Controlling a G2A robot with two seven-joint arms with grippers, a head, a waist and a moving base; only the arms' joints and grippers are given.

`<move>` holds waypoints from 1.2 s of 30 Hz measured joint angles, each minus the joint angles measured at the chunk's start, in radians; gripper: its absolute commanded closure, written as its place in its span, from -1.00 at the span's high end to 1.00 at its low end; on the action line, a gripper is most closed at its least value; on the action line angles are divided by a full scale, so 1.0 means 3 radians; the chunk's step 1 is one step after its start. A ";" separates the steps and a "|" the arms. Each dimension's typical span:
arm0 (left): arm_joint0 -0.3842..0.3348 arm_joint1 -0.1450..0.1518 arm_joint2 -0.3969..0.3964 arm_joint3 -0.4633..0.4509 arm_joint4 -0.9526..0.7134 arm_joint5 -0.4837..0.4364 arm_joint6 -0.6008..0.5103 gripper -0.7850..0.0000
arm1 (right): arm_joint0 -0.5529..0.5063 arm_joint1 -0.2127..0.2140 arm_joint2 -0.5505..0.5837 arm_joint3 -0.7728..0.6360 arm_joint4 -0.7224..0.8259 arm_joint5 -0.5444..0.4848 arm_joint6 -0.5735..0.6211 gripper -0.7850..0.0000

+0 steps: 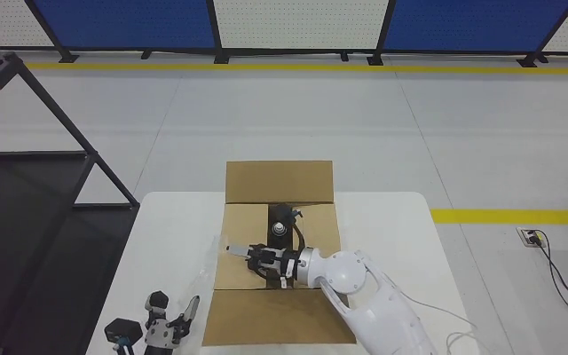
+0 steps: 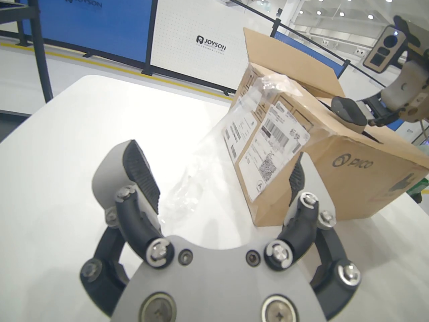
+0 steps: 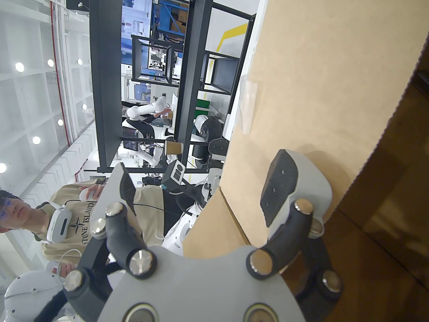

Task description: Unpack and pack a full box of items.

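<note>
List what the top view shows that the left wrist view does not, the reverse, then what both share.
Top view adds the inside of the box, with a dark item in it. Left wrist view adds labels on the box's side. Both share the box, the table, the open left gripper and the right gripper at the box.

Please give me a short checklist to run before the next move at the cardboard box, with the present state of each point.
1. Brown cardboard box flaps folded out, top open: ok.
2. Right gripper open, holding nothing, astride the box's side edge: ok.
3. Left gripper open, holding nothing, low over the white table: ok.
4. Crumpled clear plastic bag out of the way: not ok, it leans on the box in front of the left gripper.
5. Dark item in the box identified and reachable: cannot tell.
</note>
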 measured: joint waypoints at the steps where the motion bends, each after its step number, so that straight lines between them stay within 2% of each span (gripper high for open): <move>1: -0.0004 0.0002 -0.0022 -0.0006 -0.0061 -0.0016 -0.0039 1.00 | -0.0001 -0.0001 0.0001 0.0002 0.0001 -0.0002 -0.0003 1.00; 8: -0.0024 0.0027 -0.0220 -0.0082 -0.0535 -0.0219 -0.0363 1.00 | -0.0038 0.0005 0.0028 -0.0021 -0.0004 -0.0037 -0.0017 1.00; 36: -0.0021 0.0028 -0.0223 -0.0093 -0.0537 -0.0231 -0.0370 1.00 | -0.0125 0.0032 0.0073 -0.0242 -0.0171 -0.0105 -0.0038 1.00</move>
